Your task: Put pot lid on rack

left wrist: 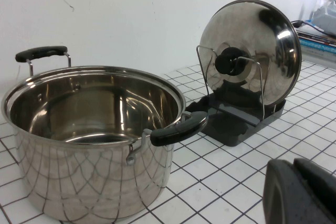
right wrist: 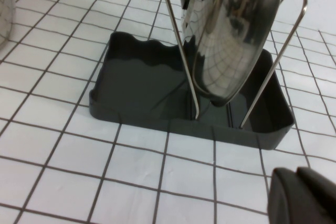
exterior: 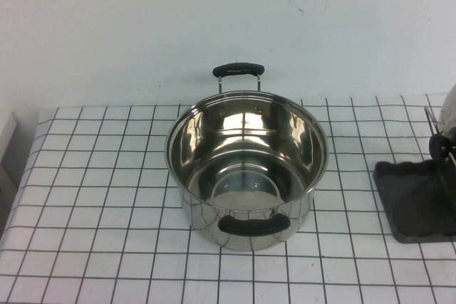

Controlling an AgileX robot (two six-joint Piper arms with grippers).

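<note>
The pot lid [left wrist: 257, 35], a shiny steel disc with a black knob [left wrist: 230, 61], stands on edge in the rack [left wrist: 231, 121], leaning between its thin wire rods over the dark grey base. In the right wrist view the lid [right wrist: 236, 35] rests in the rack's base [right wrist: 142, 82]. In the high view only a sliver of the lid [exterior: 449, 108] and part of the rack [exterior: 417, 197] show at the right edge. My left gripper [left wrist: 295, 167] is shut and empty, low over the tiles, apart from the rack. My right gripper [right wrist: 297, 176] is shut and empty, just outside the rack's base.
A deep steel pot [exterior: 246, 169] with two black handles stands open in the middle of the white tiled table [exterior: 85, 197]; it fills the near side of the left wrist view [left wrist: 89, 129]. A white wall runs behind. Neither arm shows in the high view.
</note>
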